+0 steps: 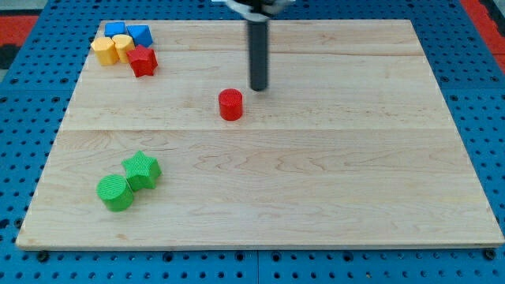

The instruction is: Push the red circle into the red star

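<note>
The red circle (230,104) stands on the wooden board a little above the board's middle. The red star (143,60) lies at the view's top left, touching a cluster of other blocks. My tip (259,87) is at the lower end of the dark rod, just to the upper right of the red circle, with a small gap between them. The red star is far to the left of and slightly above the red circle.
Next to the red star are a yellow block (103,50), a second yellow block (123,46), a blue block (117,30) and a blue cube (139,34). A green star (142,169) and a green circle (116,192) touch at the lower left. The wooden board (355,173) lies on a blue pegboard.
</note>
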Available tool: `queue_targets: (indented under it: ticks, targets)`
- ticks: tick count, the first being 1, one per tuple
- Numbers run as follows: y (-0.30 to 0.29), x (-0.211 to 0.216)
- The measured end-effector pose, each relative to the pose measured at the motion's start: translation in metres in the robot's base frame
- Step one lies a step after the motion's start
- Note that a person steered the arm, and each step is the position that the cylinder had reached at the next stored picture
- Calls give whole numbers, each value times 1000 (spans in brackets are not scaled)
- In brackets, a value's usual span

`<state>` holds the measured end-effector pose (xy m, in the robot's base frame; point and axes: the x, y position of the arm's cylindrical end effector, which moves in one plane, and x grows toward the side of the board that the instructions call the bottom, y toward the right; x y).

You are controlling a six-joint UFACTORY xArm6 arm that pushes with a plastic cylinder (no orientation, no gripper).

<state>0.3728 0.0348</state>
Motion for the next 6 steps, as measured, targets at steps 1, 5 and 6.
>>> queue_targets:
  ticks: [1, 5, 6]
  targets:
    - [7, 54]
    - [-96, -61]
    - [-146, -88]
